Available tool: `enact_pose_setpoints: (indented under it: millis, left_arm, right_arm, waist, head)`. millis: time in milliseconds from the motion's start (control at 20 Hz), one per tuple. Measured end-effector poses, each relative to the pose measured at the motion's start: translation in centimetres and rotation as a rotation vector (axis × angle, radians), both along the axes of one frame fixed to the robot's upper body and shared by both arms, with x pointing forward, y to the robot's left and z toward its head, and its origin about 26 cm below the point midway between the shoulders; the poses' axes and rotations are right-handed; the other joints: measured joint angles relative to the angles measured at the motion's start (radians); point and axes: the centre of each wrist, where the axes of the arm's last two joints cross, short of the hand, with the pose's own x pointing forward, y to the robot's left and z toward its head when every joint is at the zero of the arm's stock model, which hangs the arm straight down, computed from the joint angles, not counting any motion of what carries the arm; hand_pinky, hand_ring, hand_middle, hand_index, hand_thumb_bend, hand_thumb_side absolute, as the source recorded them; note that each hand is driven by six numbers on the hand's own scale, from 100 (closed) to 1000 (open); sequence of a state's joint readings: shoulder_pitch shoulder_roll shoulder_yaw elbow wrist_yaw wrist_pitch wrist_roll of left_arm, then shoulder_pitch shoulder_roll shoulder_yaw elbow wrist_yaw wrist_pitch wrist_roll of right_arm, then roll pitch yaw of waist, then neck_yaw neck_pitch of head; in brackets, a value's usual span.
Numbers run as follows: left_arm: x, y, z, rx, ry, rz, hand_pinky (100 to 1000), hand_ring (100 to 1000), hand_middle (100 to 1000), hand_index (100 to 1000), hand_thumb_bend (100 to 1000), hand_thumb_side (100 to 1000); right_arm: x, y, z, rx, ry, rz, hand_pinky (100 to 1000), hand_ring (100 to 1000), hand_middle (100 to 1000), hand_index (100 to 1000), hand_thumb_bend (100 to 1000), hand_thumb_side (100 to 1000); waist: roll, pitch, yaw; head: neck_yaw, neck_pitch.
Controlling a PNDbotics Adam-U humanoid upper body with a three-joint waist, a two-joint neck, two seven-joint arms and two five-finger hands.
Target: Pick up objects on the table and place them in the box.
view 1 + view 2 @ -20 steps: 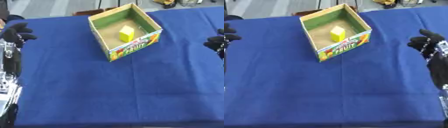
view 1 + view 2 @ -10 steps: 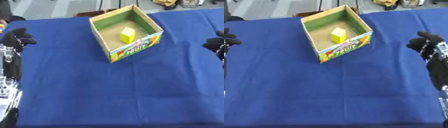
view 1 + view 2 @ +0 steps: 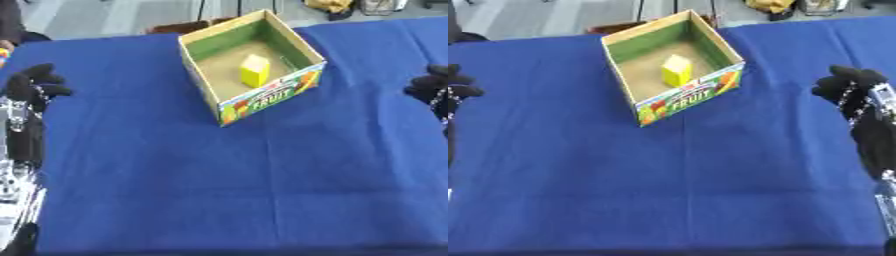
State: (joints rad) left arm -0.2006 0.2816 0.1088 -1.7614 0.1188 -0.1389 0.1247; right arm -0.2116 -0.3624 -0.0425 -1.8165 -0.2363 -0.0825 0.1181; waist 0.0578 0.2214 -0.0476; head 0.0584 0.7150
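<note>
In the left eye view, the box [image 3: 252,75] stands open-topped at the far middle of the desk [image 3: 219,190], which is covered in blue cloth, and a yellow block [image 3: 255,70] rests upright on its floor. No other loose thing shows on the cloth, so the placing step looks done, or the next thing lies out of view; any next move would call for finding another thing first. The left hand [image 3: 33,86] hangs at the left edge, well apart from the box, fingers wide open and holding nothing. In the right eye view, the right hand [image 3: 849,86] shows best at the right edge, near the box's level yet clear of it, its fingers likewise wide open around nothing.
</note>
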Motion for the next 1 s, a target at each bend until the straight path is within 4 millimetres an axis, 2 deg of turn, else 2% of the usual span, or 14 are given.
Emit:
enact_pose_setpoints:
  millis: [1000]
  left_arm:
    - [-0.14,-0.08,-0.34,-0.006,0.006,0.002,799,568,578,745,769,838]
  right_arm:
    - [0.00,0.00,0.01,0.002,-0.001,0.000,906,739,681,801,100,918]
  waist:
    - [-0.007,0.001,0.000]
  head:
    - [-0.003,0.000]
